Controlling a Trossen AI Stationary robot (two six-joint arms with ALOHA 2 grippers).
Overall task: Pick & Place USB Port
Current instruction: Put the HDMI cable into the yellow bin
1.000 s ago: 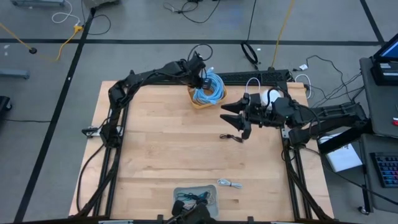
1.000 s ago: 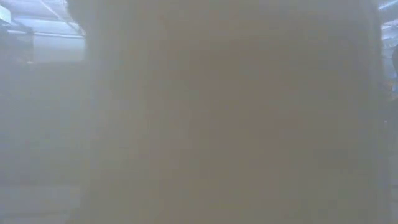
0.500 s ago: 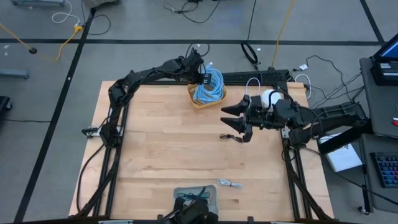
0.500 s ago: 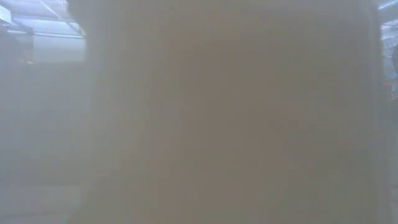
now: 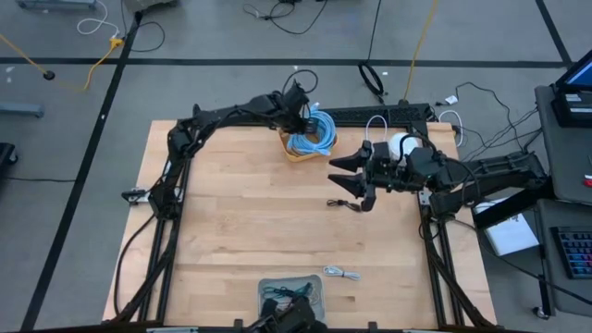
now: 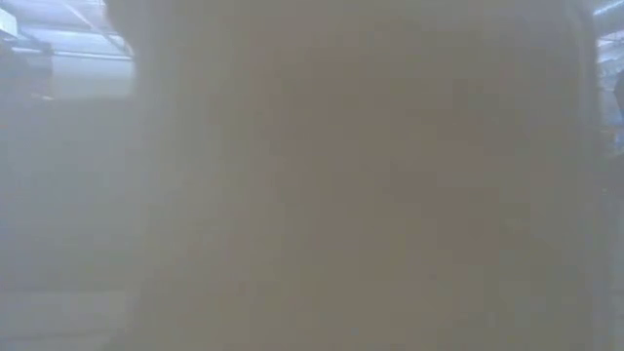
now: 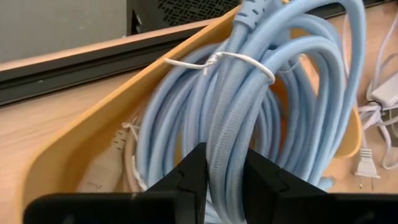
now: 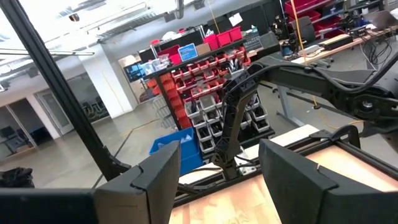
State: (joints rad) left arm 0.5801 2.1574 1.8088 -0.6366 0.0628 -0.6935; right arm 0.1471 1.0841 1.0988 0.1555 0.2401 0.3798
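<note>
So far I judge the job barely begun: my left pincer has its fingers closed narrow on the one coil of blue cable, which sits in the single yellow basket at the counter far edge, not lifted clear. My right pincer hangs wide and empty over the counter middle, near one small dark plug. Counted besides: one white cable and one grey tray at the near edge.
</note>
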